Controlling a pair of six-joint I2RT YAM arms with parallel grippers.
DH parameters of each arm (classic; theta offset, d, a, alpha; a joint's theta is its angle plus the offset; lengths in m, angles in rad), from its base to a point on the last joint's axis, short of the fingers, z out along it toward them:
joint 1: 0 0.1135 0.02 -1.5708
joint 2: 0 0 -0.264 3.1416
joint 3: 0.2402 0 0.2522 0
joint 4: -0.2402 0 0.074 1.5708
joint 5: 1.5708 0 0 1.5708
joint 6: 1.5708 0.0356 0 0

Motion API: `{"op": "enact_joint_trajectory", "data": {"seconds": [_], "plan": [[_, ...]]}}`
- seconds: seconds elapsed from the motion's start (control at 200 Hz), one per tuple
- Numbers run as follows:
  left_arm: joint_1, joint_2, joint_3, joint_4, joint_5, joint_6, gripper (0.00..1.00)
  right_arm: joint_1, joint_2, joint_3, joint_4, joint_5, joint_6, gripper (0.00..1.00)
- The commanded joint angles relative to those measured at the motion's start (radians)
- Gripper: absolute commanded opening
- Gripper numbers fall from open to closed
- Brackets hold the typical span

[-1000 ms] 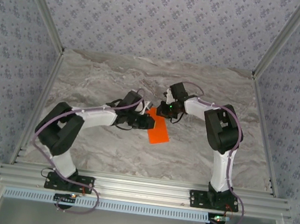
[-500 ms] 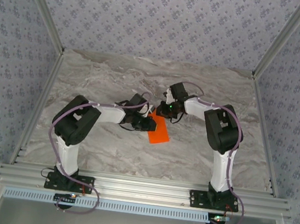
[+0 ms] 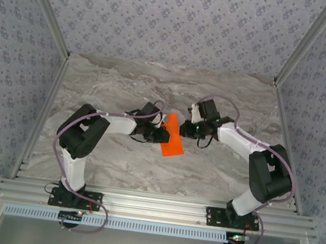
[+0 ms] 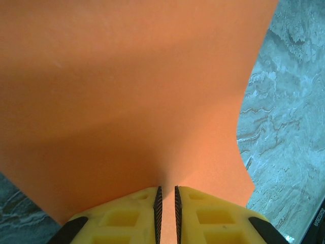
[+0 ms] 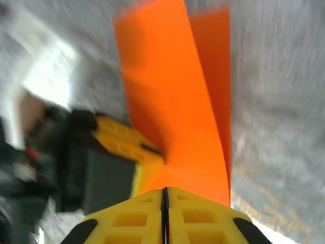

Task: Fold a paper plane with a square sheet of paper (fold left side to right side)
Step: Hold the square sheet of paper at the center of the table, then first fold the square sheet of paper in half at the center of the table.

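The square sheet of paper (image 3: 173, 142) is bright orange and lies mid-table, partly lifted and bent over itself. My left gripper (image 3: 162, 135) is at its left side, jaws part open at the sheet's edge (image 4: 166, 189); the paper (image 4: 127, 91) spreads away from the fingertips with a soft crease. My right gripper (image 3: 187, 129) is at the sheet's upper right, jaws shut with the paper (image 5: 172, 101) running out from its tip (image 5: 165, 190). The left gripper's yellow fingers (image 5: 127, 140) touch the sheet's left side in the blurred right wrist view.
The marble tabletop (image 3: 125, 87) has patterned walls on three sides and a metal rail (image 3: 151, 208) along the near edge. Both arms' elbows bend outward, away from the middle, the left arm (image 3: 80, 135) and the right arm (image 3: 267, 175).
The right arm has swung out to the right and its gripper shifted slightly right and down. The left gripper moved right a little earlier, then held. The sheet's top now stands higher and narrower.
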Motion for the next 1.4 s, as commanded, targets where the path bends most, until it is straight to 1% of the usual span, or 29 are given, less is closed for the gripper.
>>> {"op": "enact_joint_trajectory", "data": {"seconds": [0.0, 0.095, 0.235, 0.405, 0.55, 0.65, 0.804, 0.979, 1.174, 1.394], "plan": [[-0.009, 0.009, 0.003, -0.062, -0.031, -0.003, 0.17, 0.052, 0.013, -0.074, 0.016, -0.028, 0.038, 0.08], [-0.010, 0.006, 0.004, -0.066, -0.032, 0.000, 0.17, 0.066, 0.050, -0.092, 0.043, -0.008, 0.059, 0.07], [-0.010, 0.005, 0.010, -0.073, -0.033, 0.004, 0.17, 0.073, 0.100, -0.085, 0.033, 0.032, 0.056, 0.08], [-0.006, 0.003, 0.043, -0.106, -0.031, 0.025, 0.17, 0.074, 0.126, -0.079, -0.038, 0.095, 0.041, 0.08], [0.020, 0.010, 0.092, -0.152, -0.036, 0.061, 0.18, 0.076, 0.144, -0.093, -0.097, 0.137, 0.019, 0.08], [0.035, 0.020, 0.109, -0.156, -0.085, 0.103, 0.18, 0.077, 0.154, -0.114, -0.106, 0.145, 0.013, 0.08], [0.076, 0.065, 0.130, -0.109, -0.087, 0.134, 0.18, 0.077, 0.167, -0.127, -0.130, 0.165, 0.001, 0.07], [0.144, 0.120, 0.181, -0.083, -0.060, 0.136, 0.18, 0.077, 0.164, -0.140, -0.148, 0.182, -0.011, 0.07], [0.198, 0.171, 0.239, -0.104, -0.080, 0.148, 0.18, 0.076, 0.150, -0.154, -0.150, 0.185, -0.010, 0.07], [0.249, 0.268, 0.401, -0.192, -0.091, 0.185, 0.18, 0.077, 0.140, -0.168, -0.136, 0.169, 0.007, 0.07]]}}
